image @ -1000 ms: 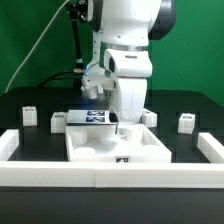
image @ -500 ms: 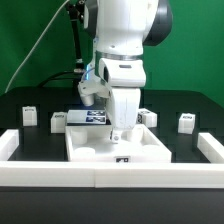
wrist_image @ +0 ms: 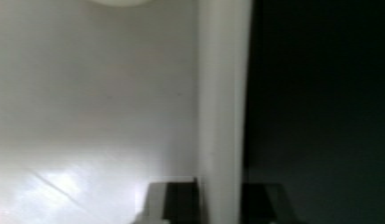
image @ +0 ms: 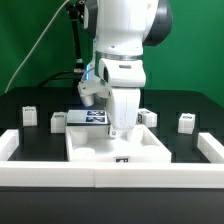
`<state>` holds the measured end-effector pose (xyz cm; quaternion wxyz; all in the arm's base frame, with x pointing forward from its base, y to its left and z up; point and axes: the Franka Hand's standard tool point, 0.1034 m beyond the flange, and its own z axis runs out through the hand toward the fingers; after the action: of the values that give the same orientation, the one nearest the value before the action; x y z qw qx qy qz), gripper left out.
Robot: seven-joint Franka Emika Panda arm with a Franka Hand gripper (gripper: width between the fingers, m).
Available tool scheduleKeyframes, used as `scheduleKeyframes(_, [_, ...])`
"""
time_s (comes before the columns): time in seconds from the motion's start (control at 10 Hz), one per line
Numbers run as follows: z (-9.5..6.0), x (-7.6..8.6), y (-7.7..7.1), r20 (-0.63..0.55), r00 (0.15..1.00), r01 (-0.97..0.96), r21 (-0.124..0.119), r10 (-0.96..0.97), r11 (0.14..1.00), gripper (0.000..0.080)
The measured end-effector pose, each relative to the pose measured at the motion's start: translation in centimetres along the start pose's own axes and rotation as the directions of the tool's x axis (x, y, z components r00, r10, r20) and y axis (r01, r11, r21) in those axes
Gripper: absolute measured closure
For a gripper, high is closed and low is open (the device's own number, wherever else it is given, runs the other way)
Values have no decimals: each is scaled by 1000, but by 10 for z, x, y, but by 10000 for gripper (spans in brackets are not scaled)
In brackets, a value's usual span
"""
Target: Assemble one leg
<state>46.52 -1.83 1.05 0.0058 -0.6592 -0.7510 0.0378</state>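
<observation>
Black surface (image: pixel 205 108), green wall behind. The jaws hang low astride the white panel's back wall; I cannot tell whether they grip anything. One leg (image: pixel 186 121) stands on the surface at the exterior view's right, a second leg (image: pixel 57 121) and a third leg (image: pixel 30 116) at its left, all apart from the jaws.
</observation>
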Motion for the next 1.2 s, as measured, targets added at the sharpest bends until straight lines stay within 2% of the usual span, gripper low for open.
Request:
scheduleKeyframes(0.5, [-1, 2, 2, -1, 1000, -17, -9, 17, 1000, 737])
scheduleKeyframes(0.7, [0, 25, 5, -15, 996, -93, -19, 93, 995, 737])
scheduleKeyframes(0.9, [-2, 55, 15, -30, 992, -127, -26, 126, 992, 737])
scheduleKeyframes(1.2, [-4, 84, 28, -48, 993, -108, -41, 106, 993, 737])
